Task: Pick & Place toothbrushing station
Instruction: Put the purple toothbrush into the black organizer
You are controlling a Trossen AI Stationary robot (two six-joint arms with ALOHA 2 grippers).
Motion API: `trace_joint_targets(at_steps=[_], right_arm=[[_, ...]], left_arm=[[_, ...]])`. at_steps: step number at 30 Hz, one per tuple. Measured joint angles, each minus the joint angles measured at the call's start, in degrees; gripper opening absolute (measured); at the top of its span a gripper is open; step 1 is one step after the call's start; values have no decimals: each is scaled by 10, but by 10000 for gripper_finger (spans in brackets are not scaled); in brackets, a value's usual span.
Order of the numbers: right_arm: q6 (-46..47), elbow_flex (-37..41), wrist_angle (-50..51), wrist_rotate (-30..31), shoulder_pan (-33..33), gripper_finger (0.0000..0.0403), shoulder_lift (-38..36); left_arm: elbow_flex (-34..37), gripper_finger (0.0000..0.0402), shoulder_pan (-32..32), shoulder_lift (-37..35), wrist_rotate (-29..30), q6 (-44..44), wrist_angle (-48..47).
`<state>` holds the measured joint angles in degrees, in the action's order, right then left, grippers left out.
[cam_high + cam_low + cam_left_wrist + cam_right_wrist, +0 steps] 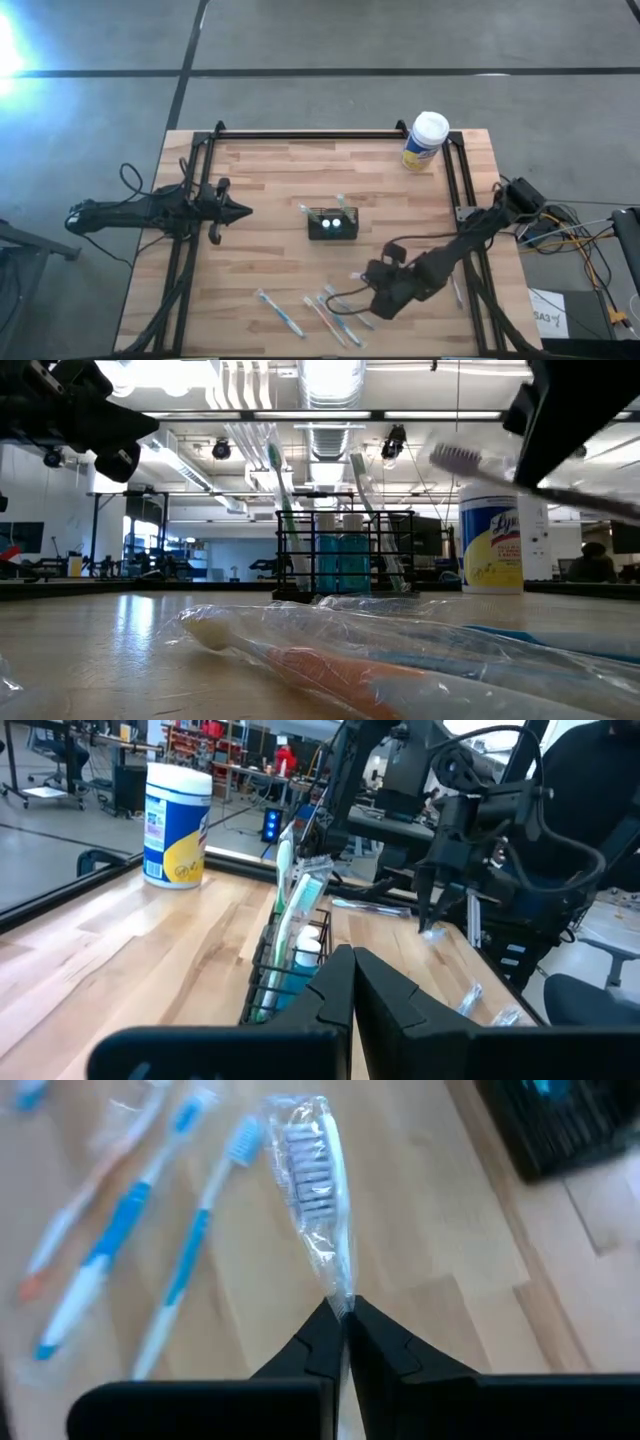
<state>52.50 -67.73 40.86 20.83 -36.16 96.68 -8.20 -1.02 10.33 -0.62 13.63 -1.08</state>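
- The wooden surface carries everything, with the toothbrushing station standing near its middle, two brushes already upright in it.
- A white-capped canister stands at the far right corner, well apart from the work.
- The left tool waits at the left side, fingers together and holding nothing, pointed toward the station.
- The right tool hovers over the near side, clamped on the neck of a wrapped toothbrush.
- Loose toothbrushes lie on the surface near that tool.
- Risk: the grip appears to sit on the neck just below the head, so the brush could swing, slip out, or miss its compartment and tip the light station.
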Motion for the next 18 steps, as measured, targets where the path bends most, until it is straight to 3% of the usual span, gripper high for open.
trace_joint_targets(at_steps=[12, 18], right_arm=[[-82, -23, -45, 53, -4, 8, -35], [-206, -20, -116, 168, -3, 8, -75]], left_arm=[[0, 10, 0, 0, 0, 0, 5], [0, 10, 0, 0, 1, 0, 8]])
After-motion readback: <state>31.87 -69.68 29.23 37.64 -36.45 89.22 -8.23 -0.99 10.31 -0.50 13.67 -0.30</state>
